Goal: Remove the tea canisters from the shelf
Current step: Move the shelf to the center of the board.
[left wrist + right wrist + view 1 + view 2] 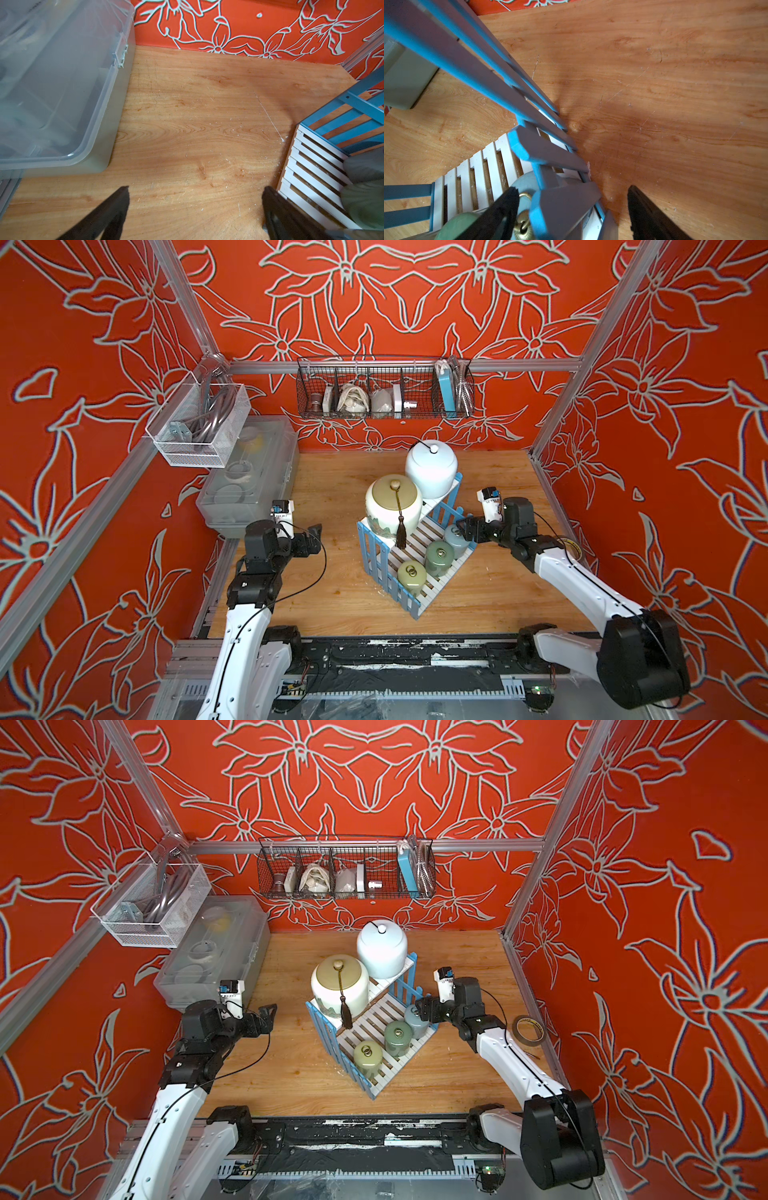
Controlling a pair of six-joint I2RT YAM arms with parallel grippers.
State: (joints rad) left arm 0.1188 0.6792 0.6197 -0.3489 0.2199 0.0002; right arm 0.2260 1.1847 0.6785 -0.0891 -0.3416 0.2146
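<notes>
Shelf, a small two-tier rack of white slats with light-blue picket-fence sides (419, 537), stands cornerwise at the centre of the wooden counter (332, 489) in both top views. On its upper tier, toward the top of the frame, sit the big rounded white ceramic canister (432, 472) and, lower left of it, the cream ceramic canister (392, 506) with gold lid and dark tassel. Along the lower tier stand three small ring-topped cylinders in a diagonal row: olive canister (411, 576) lowest, green canister (439, 556) in the middle, blue-grey canister (456, 539) at upper right. The right gripper (463, 526) is at the shelf's right fence beside the blue-grey canister. In the right wrist view its jaws are apart, one finger (504, 207) over that canister's lid, the other over bare counter outside the pickets, holding nothing. The left gripper (318, 531) hovers left of centre, well apart from the shelf, jaws wide and empty.
</notes>
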